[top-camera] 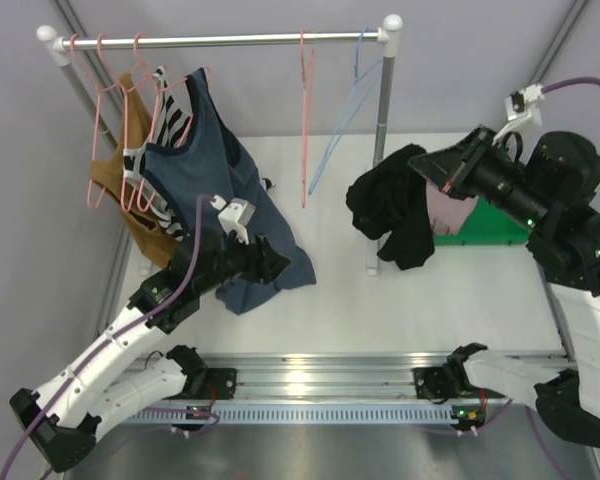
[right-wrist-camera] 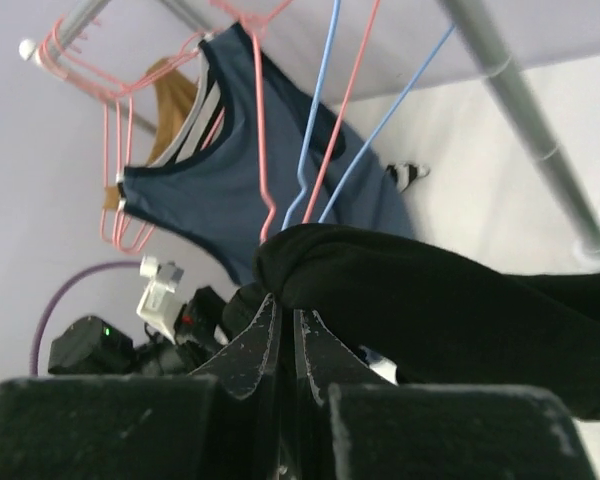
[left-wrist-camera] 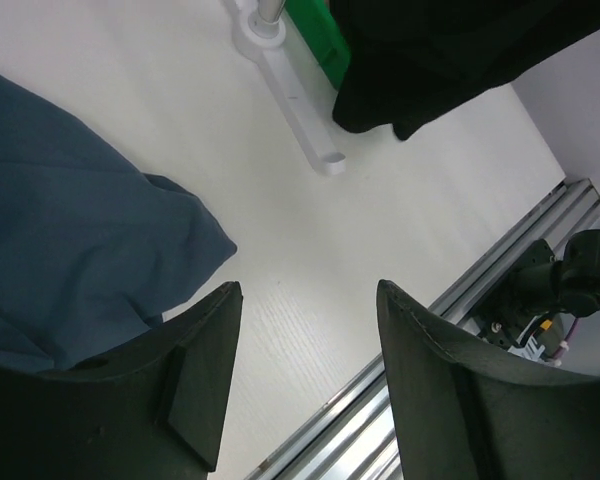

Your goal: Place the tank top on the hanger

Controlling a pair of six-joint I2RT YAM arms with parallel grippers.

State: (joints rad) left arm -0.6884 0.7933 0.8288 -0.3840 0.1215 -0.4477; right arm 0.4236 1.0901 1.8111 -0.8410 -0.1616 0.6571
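A clothes rack on a white table is viewed from above, with two robot arms reaching in from the near edge. The black tank top is held up at the right end of the rack, beside the upright post, and hangs down in a loose bunch. It is pinched by the right gripper. In the wrist view the fingers of that gripper are seen pressed fully together, with a fold of black fabric caught at their tips.

A bare pink wire hanger is hung alone near the middle of the rail, just beside a light-blue hanger. It is judged to be the one meant for the tank top. Nothing is draped on it, and the tank top is seen to its right, not touching it.

The left gripper is positioned low, near the hem of a blue top that is hung at the left of the rail. Its fingers are spread wide and nothing is held between them.

The task is judged to be partly done: the tank top is lifted, but neither shoulder strap is threaded over the hanger. The garment has yet to be opened out, brought to the hanger and slipped onto both arms of the wire.
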